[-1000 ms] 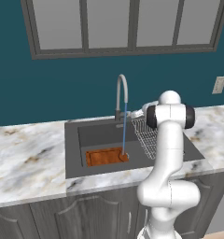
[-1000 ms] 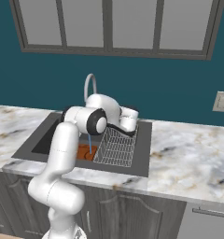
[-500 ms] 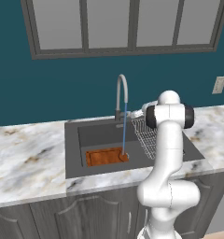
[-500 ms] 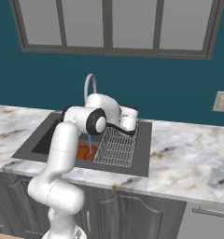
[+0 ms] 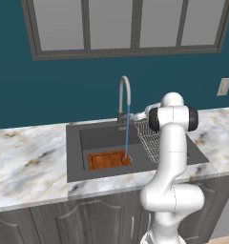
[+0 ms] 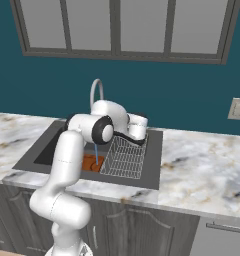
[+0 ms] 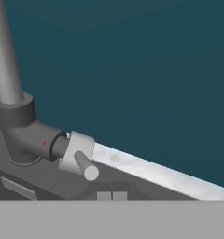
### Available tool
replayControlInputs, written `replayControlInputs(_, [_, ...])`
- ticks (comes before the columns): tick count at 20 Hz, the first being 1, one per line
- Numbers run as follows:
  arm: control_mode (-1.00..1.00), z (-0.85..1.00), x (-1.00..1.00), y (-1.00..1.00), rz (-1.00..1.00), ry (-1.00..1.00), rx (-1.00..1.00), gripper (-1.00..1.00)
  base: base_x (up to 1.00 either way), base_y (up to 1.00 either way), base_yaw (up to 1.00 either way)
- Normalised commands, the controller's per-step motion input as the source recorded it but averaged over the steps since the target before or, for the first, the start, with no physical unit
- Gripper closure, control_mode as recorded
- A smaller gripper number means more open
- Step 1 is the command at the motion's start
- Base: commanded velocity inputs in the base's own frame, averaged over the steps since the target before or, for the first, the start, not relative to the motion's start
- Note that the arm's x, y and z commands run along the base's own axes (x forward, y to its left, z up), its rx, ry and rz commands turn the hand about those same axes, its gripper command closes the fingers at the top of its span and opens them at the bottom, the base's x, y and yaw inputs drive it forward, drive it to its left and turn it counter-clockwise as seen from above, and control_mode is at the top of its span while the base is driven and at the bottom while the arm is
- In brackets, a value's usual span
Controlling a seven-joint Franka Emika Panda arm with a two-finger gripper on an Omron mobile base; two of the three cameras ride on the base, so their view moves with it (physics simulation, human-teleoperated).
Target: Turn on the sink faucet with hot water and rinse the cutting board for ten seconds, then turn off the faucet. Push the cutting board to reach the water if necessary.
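Tap on: thin blue water stream (image 5: 126,133) falls from the tall grey gooseneck faucet (image 5: 124,97) onto the small orange-brown wooden cutting board (image 5: 108,159) lying in the dark grey sink basin (image 5: 102,138). Gripper (image 7: 112,196) fingers closed together, holding nothing, near the lever. Left: finish rinsing, shut tap

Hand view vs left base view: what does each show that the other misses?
Hand view: the lever close up, with the shut pincer just short of it. Left base view: the board in the sink, water landing on its right end, and the rack. Both: the faucet and its dark base.
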Motion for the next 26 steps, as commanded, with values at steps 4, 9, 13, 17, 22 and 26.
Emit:
replayControlInputs(4, [-1.00,0.00,0.00,0.00,0.00,0.00,0.00,1.00,0.00,0.00,0.00])
replayControlInputs(9, [-1.00,0.00,0.00,0.00,0.00,0.00,0.00,1.00,0.00,0.00,0.00])
replayControlInputs(13, [-1.00,0.00,0.00,0.00,0.00,0.00,0.00,1.00,0.00,0.00,0.00])
replayControlInputs(17, [-1.00,0.00,0.00,0.00,0.00,0.00,0.00,1.00,0.00,0.00,0.00])
replayControlInputs(22, [-1.00,0.00,0.00,0.00,0.00,0.00,0.00,1.00,0.00,0.00,0.00])
replayControlInputs(26, [-1.00,0.00,0.00,0.00,0.00,0.00,0.00,1.00,0.00,0.00,0.00])
